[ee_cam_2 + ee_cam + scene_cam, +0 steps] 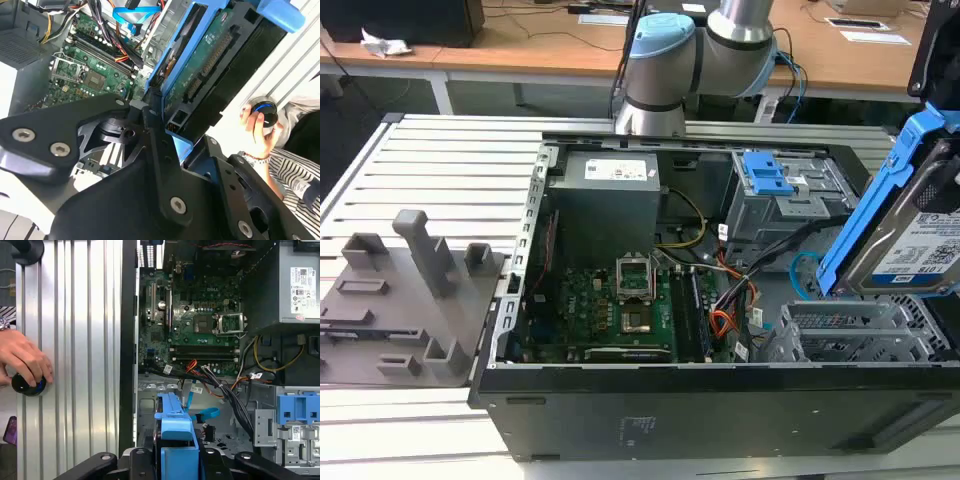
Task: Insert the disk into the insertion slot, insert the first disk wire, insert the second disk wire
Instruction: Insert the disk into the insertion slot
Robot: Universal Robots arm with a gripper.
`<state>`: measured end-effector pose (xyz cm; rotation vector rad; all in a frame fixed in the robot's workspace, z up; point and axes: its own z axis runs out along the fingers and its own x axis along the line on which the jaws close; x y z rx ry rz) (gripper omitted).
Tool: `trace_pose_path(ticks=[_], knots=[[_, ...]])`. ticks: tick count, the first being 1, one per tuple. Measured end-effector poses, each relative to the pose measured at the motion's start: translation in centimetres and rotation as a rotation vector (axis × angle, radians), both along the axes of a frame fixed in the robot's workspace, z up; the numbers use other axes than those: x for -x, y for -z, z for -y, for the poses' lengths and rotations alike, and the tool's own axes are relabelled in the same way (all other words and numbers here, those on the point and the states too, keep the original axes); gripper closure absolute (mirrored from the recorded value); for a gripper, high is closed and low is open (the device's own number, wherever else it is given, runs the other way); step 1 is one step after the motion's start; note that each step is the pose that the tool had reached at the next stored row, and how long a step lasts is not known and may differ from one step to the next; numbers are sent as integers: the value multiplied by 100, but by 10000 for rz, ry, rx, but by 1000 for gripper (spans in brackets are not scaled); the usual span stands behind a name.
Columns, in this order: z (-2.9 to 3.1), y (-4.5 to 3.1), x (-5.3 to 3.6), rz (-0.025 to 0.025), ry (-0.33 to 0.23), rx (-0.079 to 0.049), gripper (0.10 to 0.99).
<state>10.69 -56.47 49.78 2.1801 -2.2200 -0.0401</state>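
Observation:
The disk (905, 240), silver with a white label in a blue carrier, hangs tilted above the case's corner at the exterior view's right. My gripper (167, 122) is shut on its carrier; the disk's green underside (207, 57) faces the second wrist view. In the first wrist view the carrier's blue edge (175, 437) sits between my black fingers (137, 460). Below it lies the insertion slot (845, 335), a low grey perforated cage. The second disk wire (803, 275), a light-blue loop (206, 415), lies loose beside the cage. Which cable is the first disk wire I cannot tell.
A taller grey bay with a blue latch (770, 175) stands behind the cage. Red-orange wires (720, 322) and a black cable bundle (227, 392) cross the case by the motherboard (620, 305). A person's hand (22, 357) rests on a black knob (30, 384) on the ribbed table.

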Motion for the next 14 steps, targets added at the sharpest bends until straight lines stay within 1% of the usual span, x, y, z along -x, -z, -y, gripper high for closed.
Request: trace_pose_path(ticks=[2, 5, 7, 9, 11, 14], knots=[[0, 10, 0, 0, 0, 0, 722], [0, 111, 0, 0, 0, 1, 722], [0, 143, 0, 0, 0, 0, 722], [0, 208, 0, 0, 0, 3, 722], [0, 307, 0, -1, 0, 1, 722], [0, 400, 0, 0, 0, 1, 722]])
